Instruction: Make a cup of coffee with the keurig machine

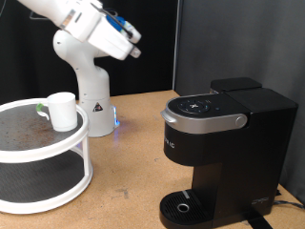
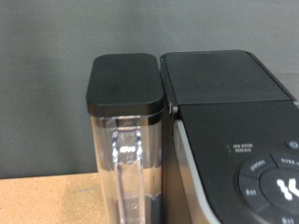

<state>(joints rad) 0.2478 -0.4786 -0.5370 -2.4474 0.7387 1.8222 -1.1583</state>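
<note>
The keurig machine (image 1: 224, 153) is a boxy black coffee maker at the exterior view's right, lid shut, with a silver-rimmed button top and a round drip tray (image 1: 184, 206) at its base. The wrist view shows its top (image 2: 234, 103) with buttons and its water tank (image 2: 126, 140) from close above. The cup (image 1: 62, 111), small and white with a pale green handle, stands on the top tier of the white round rack (image 1: 43, 181) at the left. The arm's hand (image 1: 114, 38) hangs high at the top left, well apart from both. The gripper's fingers do not show in the wrist view.
The robot's white base (image 1: 91, 105) stands behind the rack, with a blue light at its foot. The wooden table (image 1: 129, 167) runs between rack and machine. A black curtain backs the scene. A cable lies at the machine's right foot.
</note>
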